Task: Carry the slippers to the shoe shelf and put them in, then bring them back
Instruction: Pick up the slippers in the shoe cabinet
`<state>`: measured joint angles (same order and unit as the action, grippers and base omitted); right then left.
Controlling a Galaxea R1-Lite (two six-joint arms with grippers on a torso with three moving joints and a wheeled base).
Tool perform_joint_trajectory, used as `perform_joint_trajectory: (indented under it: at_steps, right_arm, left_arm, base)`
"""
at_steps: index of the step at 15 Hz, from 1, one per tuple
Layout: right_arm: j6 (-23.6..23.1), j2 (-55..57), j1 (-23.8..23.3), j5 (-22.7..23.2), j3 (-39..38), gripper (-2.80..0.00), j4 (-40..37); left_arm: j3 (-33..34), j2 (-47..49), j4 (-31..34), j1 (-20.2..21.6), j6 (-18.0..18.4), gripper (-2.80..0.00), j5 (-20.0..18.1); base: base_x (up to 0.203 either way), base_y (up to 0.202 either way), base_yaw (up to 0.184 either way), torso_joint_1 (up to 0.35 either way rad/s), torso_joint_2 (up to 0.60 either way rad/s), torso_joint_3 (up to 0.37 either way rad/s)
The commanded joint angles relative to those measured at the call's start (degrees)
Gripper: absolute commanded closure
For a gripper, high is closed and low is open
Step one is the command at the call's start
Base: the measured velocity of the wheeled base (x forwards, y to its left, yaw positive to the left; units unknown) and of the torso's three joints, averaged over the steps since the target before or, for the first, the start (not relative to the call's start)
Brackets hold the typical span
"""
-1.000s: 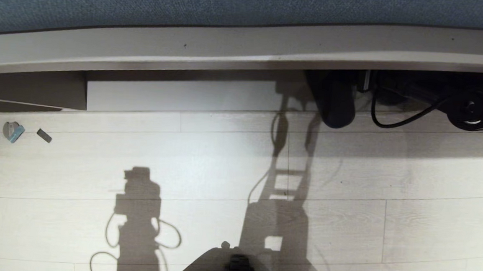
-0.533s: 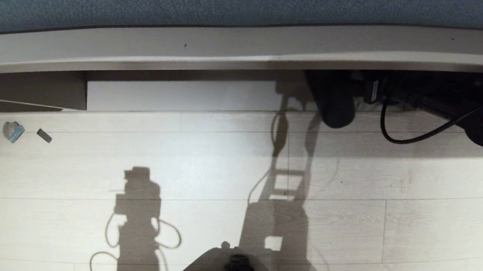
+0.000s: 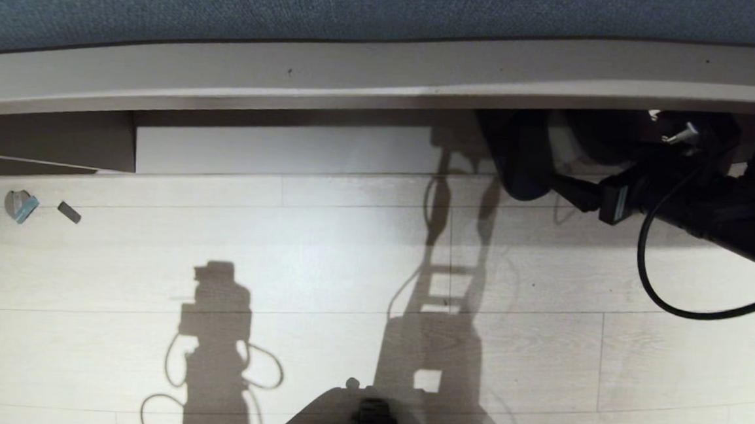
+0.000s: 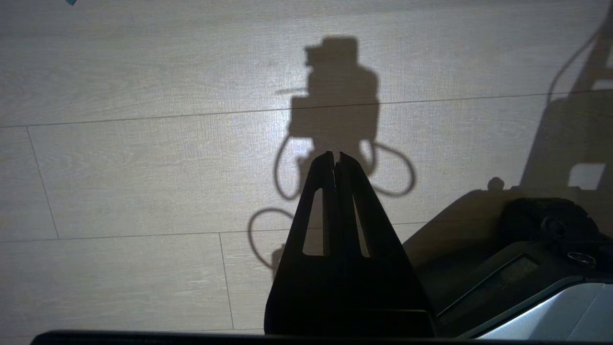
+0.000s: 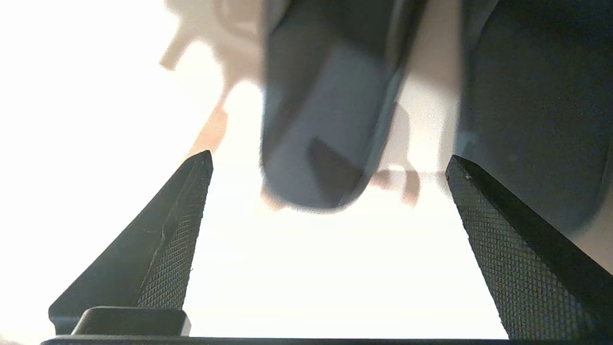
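The shoe shelf (image 3: 276,147) is the low opening under a taupe top board, with a pale base board. One dark slipper (image 3: 521,162) lies in it with its heel end sticking out over the floor. The other slipper (image 3: 595,137) is a dark shape beside it, mostly under the top board. My right gripper (image 3: 559,184) is just in front of them, open and empty. In the right wrist view the greyish-blue insole of one slipper (image 5: 325,120) lies ahead of my right gripper (image 5: 330,155), the other slipper (image 5: 527,96) beside it. My left gripper (image 4: 335,154) hangs shut over the floor.
Pale plank floor (image 3: 322,254) stretches before the shelf. Two small scraps (image 3: 20,205) (image 3: 69,212) lie at the far left. A black cable (image 3: 673,302) loops from my right arm. My base (image 3: 371,421) is at the near edge. Blue fabric (image 3: 364,8) rises behind the shelf.
My right arm has drawn back out of the shelf toward me. Both slippers stay where they lay. The left arm has not moved.
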<state>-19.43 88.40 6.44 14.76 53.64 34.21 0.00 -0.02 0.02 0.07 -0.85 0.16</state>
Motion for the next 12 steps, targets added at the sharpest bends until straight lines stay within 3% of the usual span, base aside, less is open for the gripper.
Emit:
perform_joint_trajectory:
  at_steps: [1, 10, 11, 12]
  right_arm:
    - [0.15, -6.69, 0.01, 0.44, -5.57, -2.80, 0.48]
    - [4.14, -23.86, 0.24, 2.55, -23.65, -2.80, 0.86]
    - [4.98, -25.65, 0.24, 2.73, -24.42, -1.12, 0.81]
    - [5.49, -27.64, 0.24, 2.83, -25.05, 0.00, 0.76]
  left_arm:
    - [0.00, 0.02, 0.06, 0.01, -0.02, 0.00, 0.02]
    - [0.00, 0.02, 0.02, 0.01, 0.06, 0.00, 0.02]
    - [0.00, 0.02, 0.06, 0.01, 0.06, 0.00, 0.02]
    - [0.00, 0.02, -0.02, 0.01, -0.02, 0.00, 0.02]
  base:
    - [0.000, 0.000, 0.000, 0.000, 0.00, 0.000]
    - [0.000, 0.000, 0.000, 0.000, 0.00, 0.000]
    - [0.000, 0.000, 0.000, 0.000, 0.00, 0.000]
    - [0.000, 0.000, 0.000, 0.000, 0.00, 0.000]
